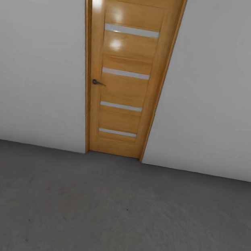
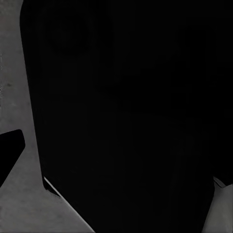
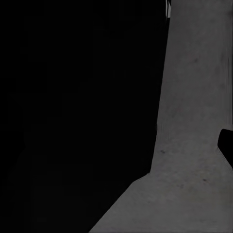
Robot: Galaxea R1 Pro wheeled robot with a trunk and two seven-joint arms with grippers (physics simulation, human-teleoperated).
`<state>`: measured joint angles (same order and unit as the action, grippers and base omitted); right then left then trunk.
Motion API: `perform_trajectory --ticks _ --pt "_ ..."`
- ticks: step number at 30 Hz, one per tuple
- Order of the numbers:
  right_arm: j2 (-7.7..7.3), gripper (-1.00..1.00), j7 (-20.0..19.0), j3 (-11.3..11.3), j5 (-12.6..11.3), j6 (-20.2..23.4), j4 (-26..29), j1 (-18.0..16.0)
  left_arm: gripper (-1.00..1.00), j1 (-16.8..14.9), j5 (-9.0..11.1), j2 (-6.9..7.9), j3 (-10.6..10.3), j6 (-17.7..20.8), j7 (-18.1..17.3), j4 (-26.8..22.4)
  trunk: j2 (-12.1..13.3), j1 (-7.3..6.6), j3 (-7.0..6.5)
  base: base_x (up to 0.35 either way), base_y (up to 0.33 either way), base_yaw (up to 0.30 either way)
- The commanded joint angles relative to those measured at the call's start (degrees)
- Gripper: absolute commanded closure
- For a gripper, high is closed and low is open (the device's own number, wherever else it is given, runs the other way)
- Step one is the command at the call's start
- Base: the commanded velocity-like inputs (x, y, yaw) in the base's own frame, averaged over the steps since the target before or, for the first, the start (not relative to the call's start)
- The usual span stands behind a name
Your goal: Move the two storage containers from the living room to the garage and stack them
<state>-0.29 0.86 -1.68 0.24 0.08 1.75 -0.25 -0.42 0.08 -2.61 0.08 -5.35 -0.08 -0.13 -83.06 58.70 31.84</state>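
A dark grey, mottled concrete floor [image 1: 110, 217] spreads across the head view, running back to meet a pale wall and the foot of a closed wooden door [image 1: 127, 68]. The same grey concrete shows in both wrist views beside large black shapes.

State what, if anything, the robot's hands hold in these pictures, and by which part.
It cannot be told. Both wrist views are mostly dark; beside the dark, only grey concrete floor shows. The head view shows a closed wooden door.
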Motion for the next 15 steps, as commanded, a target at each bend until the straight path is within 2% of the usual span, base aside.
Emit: perform_trajectory --ticks 1,6,15 --pt "-0.01 -1.0 0.06 -0.17 0.02 0.01 0.01 -0.02 -1.0 -0.02 0.01 0.01 0.01 -0.2 -0.01 0.04 -0.02 0.03 0.05 0.339 -0.072 -0.19" --pt "0.0 -1.0 -0.08 -0.25 0.08 0.01 0.01 -0.02 -1.0 -0.02 0.07 0.05 0.01 -0.13 -0.01 0.04 -0.02 0.03 0.05 0.338 -0.105 -0.107" --pt "0.03 -1.0 -0.12 -0.26 0.11 0.01 0.01 -0.03 -1.0 -0.02 0.13 0.06 0.04 -0.16 -0.01 0.04 -0.02 0.03 0.05 0.339 -0.104 -0.021"
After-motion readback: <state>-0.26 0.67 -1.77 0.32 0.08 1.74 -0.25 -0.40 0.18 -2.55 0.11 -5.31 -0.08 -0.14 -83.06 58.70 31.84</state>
